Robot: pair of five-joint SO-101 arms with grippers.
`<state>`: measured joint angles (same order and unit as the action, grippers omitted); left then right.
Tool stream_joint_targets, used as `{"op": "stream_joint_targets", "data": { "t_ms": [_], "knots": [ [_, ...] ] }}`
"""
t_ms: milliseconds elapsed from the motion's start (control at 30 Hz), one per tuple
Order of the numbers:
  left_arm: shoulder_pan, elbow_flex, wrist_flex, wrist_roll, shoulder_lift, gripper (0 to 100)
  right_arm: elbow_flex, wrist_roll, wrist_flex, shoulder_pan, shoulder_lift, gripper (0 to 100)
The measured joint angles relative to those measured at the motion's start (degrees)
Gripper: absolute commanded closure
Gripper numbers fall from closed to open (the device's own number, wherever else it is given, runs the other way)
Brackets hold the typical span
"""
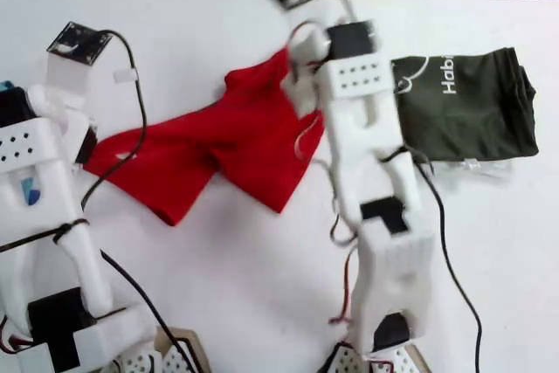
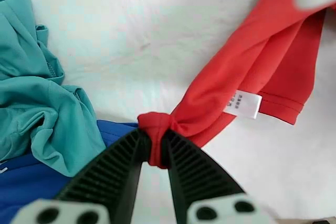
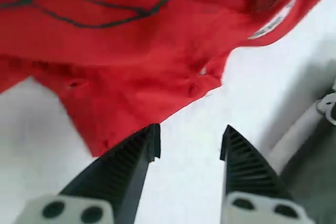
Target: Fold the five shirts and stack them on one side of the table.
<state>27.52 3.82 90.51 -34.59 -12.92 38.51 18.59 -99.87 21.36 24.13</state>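
Left jaws clamped on red shirt [image 2: 220, 93] corner; right jaws apart, empty, just beside it.

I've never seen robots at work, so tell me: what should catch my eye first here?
A red shirt sprawls across the middle of the white table, one corner bunched in the shut left gripper, the right gripper open above it. A dark green shirt lies folded on the right side; a crumpled teal shirt and a blue shirt sit by the left gripper.

Unfolded shirt [image 1: 218, 141] mid-table [image 1: 218, 286], folded shirt [image 1: 463, 107] well to its right.
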Motion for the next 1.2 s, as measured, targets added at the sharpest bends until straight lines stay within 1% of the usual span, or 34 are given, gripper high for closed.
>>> {"op": "stream_joint_targets", "data": {
  "t_ms": [67, 167, 267, 333, 500, 667, 767, 967, 1200],
  "knots": [
    [0.0, 0.0, 0.0, 0.0, 0.0, 97, -9.8, 0.0, 0.9, 2.4, -3.4, 81.3],
    [0.0, 0.0, 0.0, 0.0, 0.0, 97, -22.5, 0.0, 4.7, 3.6, -4.4, 81.4],
    [0.0, 0.0, 0.0, 0.0, 0.0, 97, -31.5, 0.0, 10.1, 4.0, -4.4, 81.5],
    [0.0, 0.0, 0.0, 0.0, 0.0, 97, -34.9, 0.3, 13.3, 5.2, -4.4, 81.5],
    [0.0, 0.0, 0.0, 0.0, 0.0, 97, -39.6, 1.9, 19.5, 9.5, -4.4, 81.5],
    [0.0, 0.1, 0.0, 0.0, 0.0, 97, -42.1, 2.2, 26.7, 9.4, -4.4, 81.5],
    [0.0, 0.1, 0.0, 0.0, 0.0, 97, -42.1, 2.3, 27.3, 9.0, -4.4, 81.5],
    [0.0, 0.1, 0.0, 0.0, 0.0, 97, -42.1, 2.3, 27.3, 5.8, -4.4, 81.3],
    [0.0, 0.1, 0.0, 0.0, 0.0, 97, -42.2, 2.3, 26.8, 5.9, -1.2, 81.4]
  ]
}}
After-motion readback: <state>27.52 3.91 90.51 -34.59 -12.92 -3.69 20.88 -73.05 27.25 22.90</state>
